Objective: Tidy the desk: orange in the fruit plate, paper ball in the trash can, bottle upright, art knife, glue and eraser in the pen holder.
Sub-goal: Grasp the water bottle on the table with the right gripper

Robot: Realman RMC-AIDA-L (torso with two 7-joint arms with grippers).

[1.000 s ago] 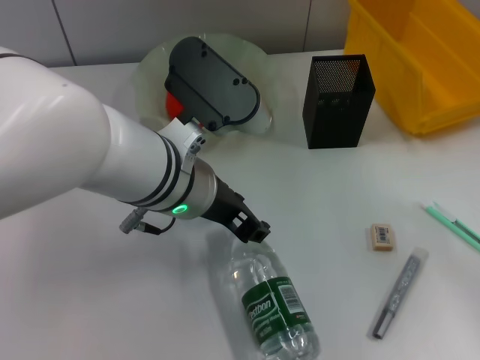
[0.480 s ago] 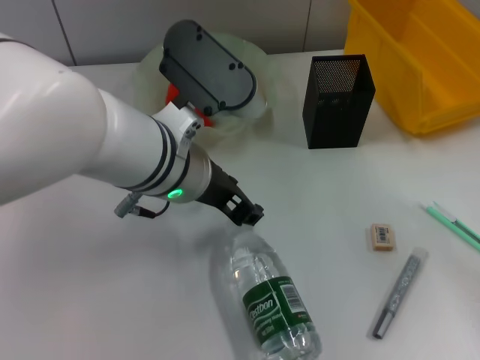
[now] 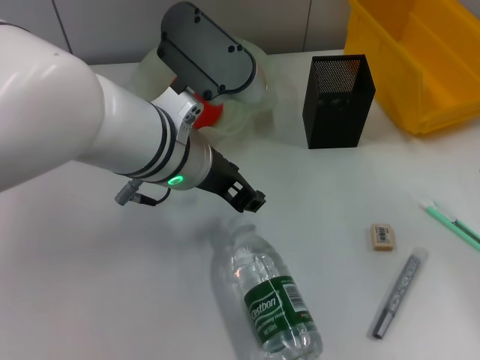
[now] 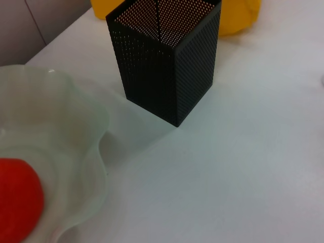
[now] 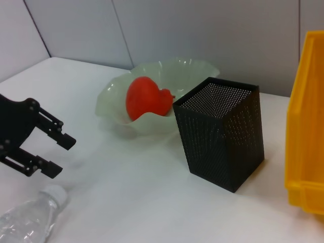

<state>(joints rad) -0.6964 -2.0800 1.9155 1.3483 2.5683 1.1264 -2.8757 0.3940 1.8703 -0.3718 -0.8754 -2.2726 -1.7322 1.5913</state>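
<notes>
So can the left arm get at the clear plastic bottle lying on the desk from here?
Probably yes: the left end effector hangs open just above the clear plastic bottle, near its cap end, and nothing lies between them.

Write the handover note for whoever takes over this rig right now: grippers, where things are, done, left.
Left gripper: open, empty, just above the bottle cap. Right gripper: out of view.
Done: orange in the fruit plate.
Left: bottle lies on its side near the front edge; stand it up. Eraser on the table, right of the bottle; it goes in the pen holder. Paper ball not visible; trash can at back right.
</notes>
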